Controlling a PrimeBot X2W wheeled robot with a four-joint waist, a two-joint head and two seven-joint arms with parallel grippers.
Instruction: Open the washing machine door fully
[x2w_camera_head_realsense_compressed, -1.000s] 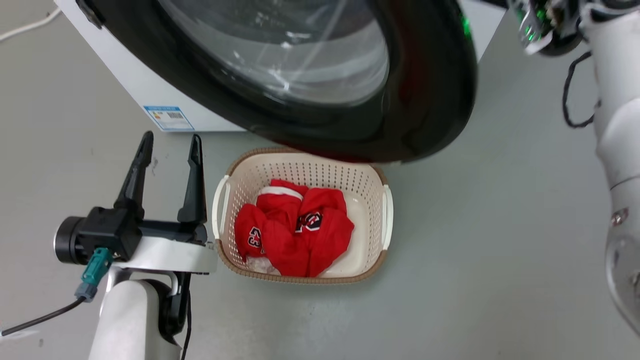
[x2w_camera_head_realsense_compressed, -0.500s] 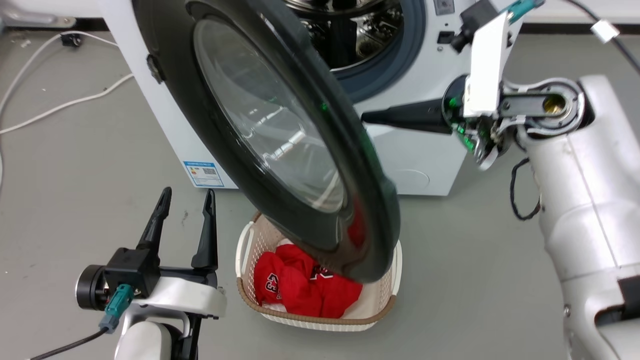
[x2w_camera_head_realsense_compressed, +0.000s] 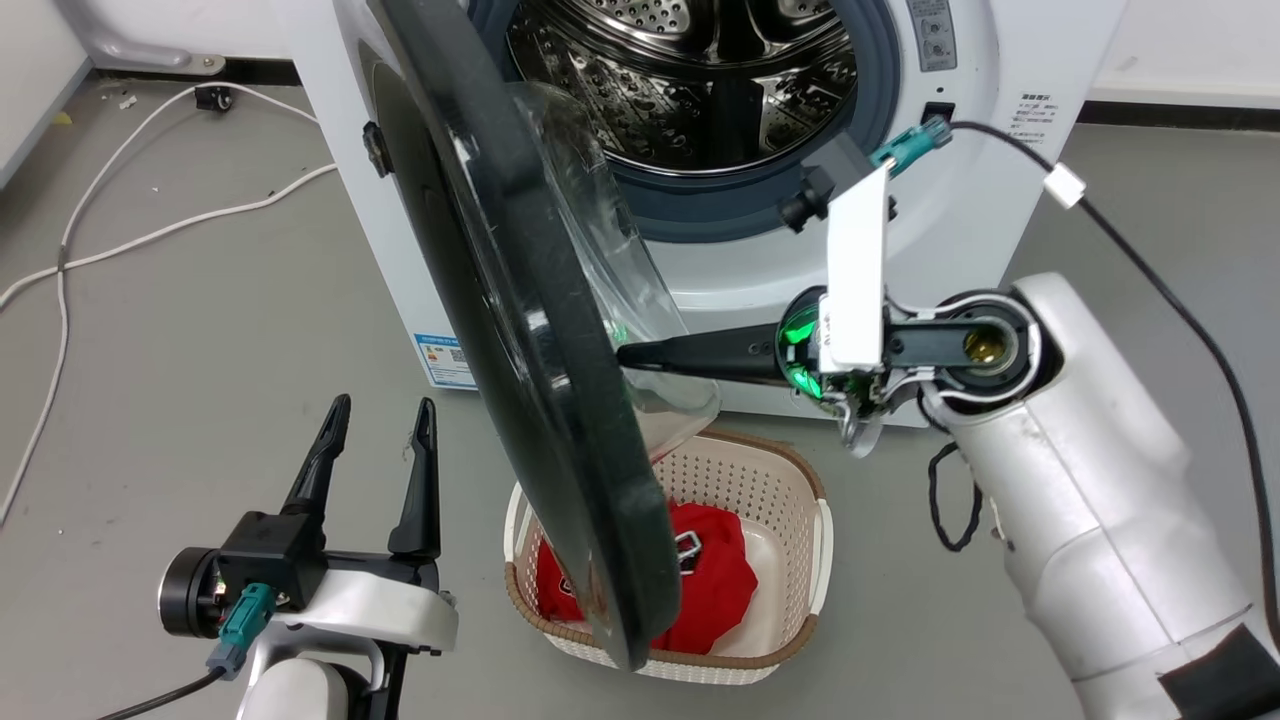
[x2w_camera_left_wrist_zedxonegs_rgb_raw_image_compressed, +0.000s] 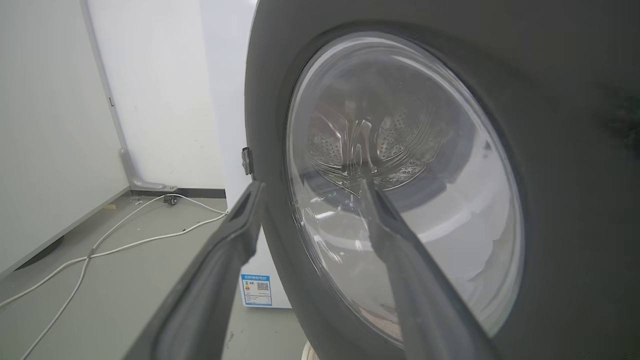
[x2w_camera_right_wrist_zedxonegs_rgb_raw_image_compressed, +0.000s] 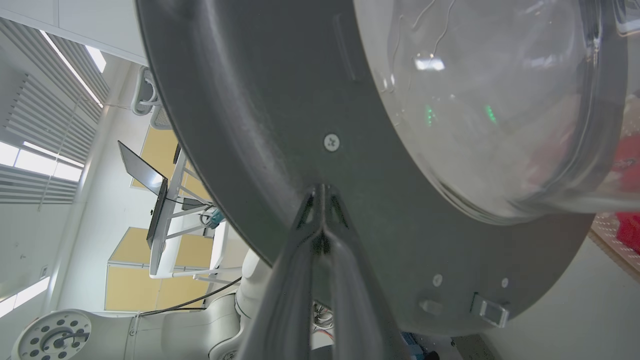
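Edgewise, the round glossy black glass-domed washing machine door (x2w_camera_head_realsense_compressed: 528, 330) touches the right gripper (x2w_camera_right_wrist_zedxonegs_rgb_raw_image_compressed: 320, 190), fingertips together; the left gripper (x2w_camera_head_realsense_compressed: 385, 408) stands spread, free.

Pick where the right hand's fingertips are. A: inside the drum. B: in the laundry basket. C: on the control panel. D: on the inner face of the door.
D: in the right wrist view the right hand, fingers together, has its tips against the grey inner face of the washing machine door.
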